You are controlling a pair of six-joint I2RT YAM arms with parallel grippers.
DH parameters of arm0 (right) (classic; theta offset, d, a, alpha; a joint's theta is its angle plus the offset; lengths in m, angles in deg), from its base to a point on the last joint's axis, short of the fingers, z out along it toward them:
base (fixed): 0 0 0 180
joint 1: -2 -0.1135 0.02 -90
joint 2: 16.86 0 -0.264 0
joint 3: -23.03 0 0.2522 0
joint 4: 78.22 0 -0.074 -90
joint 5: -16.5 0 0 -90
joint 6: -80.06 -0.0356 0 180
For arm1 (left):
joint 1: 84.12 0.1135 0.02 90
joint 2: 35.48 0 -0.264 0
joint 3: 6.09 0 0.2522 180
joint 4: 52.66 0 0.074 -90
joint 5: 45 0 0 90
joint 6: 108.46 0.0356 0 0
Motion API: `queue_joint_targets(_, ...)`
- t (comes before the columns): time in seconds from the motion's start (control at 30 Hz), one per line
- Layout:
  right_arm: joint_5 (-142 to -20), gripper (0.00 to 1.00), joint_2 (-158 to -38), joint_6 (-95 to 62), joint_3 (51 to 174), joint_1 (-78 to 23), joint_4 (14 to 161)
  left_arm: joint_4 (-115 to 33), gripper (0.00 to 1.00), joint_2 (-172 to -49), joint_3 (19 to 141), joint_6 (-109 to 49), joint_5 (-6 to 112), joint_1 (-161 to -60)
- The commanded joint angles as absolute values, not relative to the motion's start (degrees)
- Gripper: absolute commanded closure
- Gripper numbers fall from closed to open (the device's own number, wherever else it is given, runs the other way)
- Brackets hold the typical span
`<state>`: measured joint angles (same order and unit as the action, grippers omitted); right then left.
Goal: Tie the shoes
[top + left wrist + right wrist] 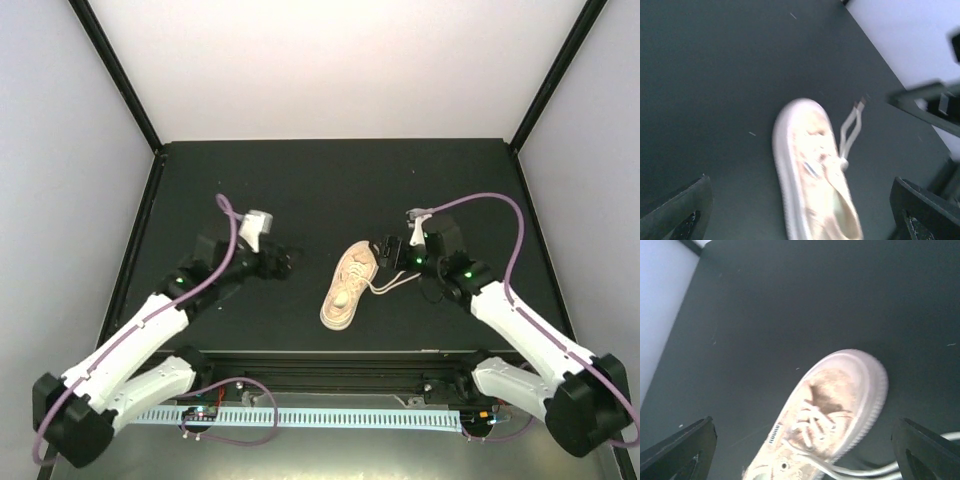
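The pale beige-pink sneaker lies on the black table, toe pointing away and to the right. Its cream-white laces trail loose to the right. My left gripper is open and empty, left of the shoe and apart from it. In the left wrist view the shoe lies between and beyond the fingers, with the lace ends lying on the table. My right gripper is open and empty, just right of the toe. In the right wrist view the shoe and a lace show.
The black table has white walls behind and at both sides, with black corner posts. A white slotted rail runs along the near edge between the arm bases. The right arm shows in the left wrist view.
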<state>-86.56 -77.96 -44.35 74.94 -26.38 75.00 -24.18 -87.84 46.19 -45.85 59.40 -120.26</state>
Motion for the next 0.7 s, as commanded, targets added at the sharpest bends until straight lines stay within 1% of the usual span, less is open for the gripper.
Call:
queue_joint_targets(0.0, -73.3, 0.02, -73.7, -40.8, 78.9, -25.7, 59.6, -13.2, 0.01, -86.1, 52.1, -35.5, 64.7, -107.0)
queue_joint_targets(0.1, -69.6, 0.04, -73.3, -41.5, 79.6, -24.9, 54.5, -9.9, 0.01, -88.3, 55.6, -30.8, 66.1, -99.1)
queue_joint_targets(0.2, -71.7, 0.06, -73.6, -43.4, 77.8, -23.4, 55.2, -9.3, 0.01, -91.0, 57.2, -28.8, 67.4, -94.3)
queue_joint_targets(0.27, -73.9, 0.08, -74.5, -45.1, 75.8, -21.9, 56.9, -8.8, 0.01, -92.4, 57.9, -27.2, 65.8, -92.5)
queue_joint_targets(0.4, -77.9, 0.18, -78.2, -48.0, 72.6, -19.7, 61.0, -4.9, 0.01, -93.6, 59.9, -21.7, 57.8, -91.6)
queue_joint_targets(0.5, -79.7, 0.28, -82.0, -48.8, 70.8, -19.7, 64.7, -5.2, 0.01, -93.2, 58.9, -20.3, 52.6, -91.5)
queue_joint_targets(0.57, -80.5, 0.38, -84.7, -49.4, 70.3, -19.7, 66.4, -7.1, 0.01, -92.5, 57.0, -20.5, 52.7, -91.5)
queue_joint_targets(0.67, -78.4, 0.45, -87.6, -51.1, 70.5, -19.7, 67.1, -8.3, 0.01, -91.5, 55.1, -20.0, 52.7, -91.5)
